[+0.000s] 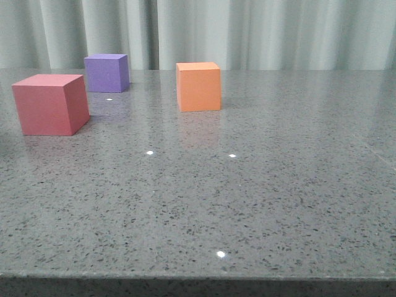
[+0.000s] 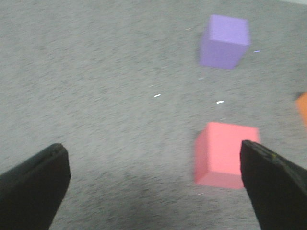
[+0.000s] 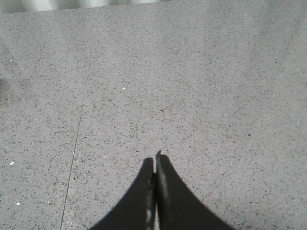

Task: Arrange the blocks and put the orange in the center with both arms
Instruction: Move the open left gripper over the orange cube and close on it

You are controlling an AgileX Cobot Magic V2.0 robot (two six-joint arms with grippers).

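Note:
Three cubes stand on the grey speckled table [image 1: 247,198]. The pinkish-red block [image 1: 51,103] is at the left, the purple block [image 1: 107,72] behind it, and the orange block [image 1: 198,86] nearer the middle at the back. No gripper shows in the front view. In the left wrist view my left gripper [image 2: 153,165] is open wide above bare table; the pinkish-red block [image 2: 221,153] lies just inside one finger [image 2: 273,184], the purple block [image 2: 224,41] farther off, and a sliver of the orange block [image 2: 302,108] at the edge. My right gripper [image 3: 155,163] is shut over bare table, holding nothing.
Pale curtains [image 1: 247,31] hang behind the table. The table's front edge [image 1: 198,276] runs across the bottom of the front view. A thin seam [image 3: 76,143] runs through the tabletop in the right wrist view.

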